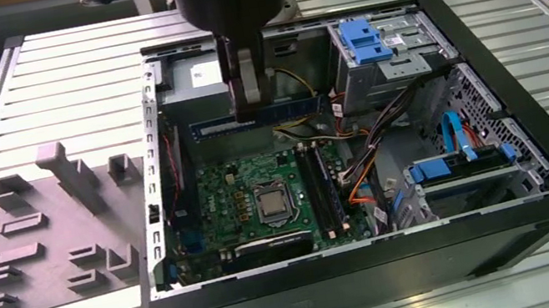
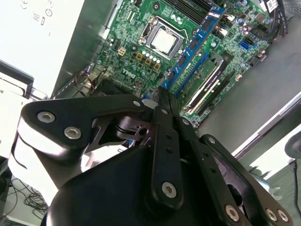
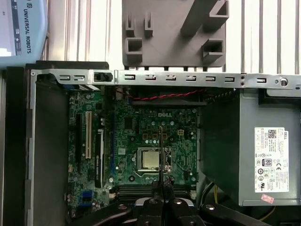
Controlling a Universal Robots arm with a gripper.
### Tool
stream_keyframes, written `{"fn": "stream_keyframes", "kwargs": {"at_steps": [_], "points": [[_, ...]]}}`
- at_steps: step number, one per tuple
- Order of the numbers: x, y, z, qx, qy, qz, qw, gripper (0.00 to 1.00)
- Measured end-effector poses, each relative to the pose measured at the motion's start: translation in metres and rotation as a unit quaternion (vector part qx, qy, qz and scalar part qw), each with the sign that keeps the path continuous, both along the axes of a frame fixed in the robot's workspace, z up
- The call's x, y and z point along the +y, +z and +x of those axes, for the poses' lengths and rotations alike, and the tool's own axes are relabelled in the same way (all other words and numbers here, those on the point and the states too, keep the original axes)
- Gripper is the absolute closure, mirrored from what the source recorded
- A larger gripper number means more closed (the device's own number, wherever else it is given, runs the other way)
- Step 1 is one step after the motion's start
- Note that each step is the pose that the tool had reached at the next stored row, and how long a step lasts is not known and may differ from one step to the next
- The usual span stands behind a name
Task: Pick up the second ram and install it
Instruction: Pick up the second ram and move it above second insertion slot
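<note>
second ram (image 1: 273, 113): held edge-down over the open computer case (image 1: 387, 278), above the motherboard (image 1: 235, 186).
hand (image 1: 247, 109): clamped on the stick.
step: carrying it in for install; not yet seated.
calls for: probably lining its edge up with a free memory slot (image 1: 320, 184), then a straight press.

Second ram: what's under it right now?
In the first wrist view the second ram, shut in the gripper, hangs over the motherboard and its processor. The gripper's body covers part of the memory slots.
</note>
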State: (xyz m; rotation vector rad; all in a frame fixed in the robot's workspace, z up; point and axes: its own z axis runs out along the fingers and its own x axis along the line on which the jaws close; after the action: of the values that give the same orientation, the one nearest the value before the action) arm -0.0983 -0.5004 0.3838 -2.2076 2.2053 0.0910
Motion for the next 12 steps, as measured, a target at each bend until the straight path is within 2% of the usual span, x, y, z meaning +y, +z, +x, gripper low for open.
{"fn": "stream_keyframes", "kwargs": {"at_steps": [12], "points": [[0.0, -0.0072, 0.0, 0.0, 0.0, 0.0, 1.0, 0.89]]}}
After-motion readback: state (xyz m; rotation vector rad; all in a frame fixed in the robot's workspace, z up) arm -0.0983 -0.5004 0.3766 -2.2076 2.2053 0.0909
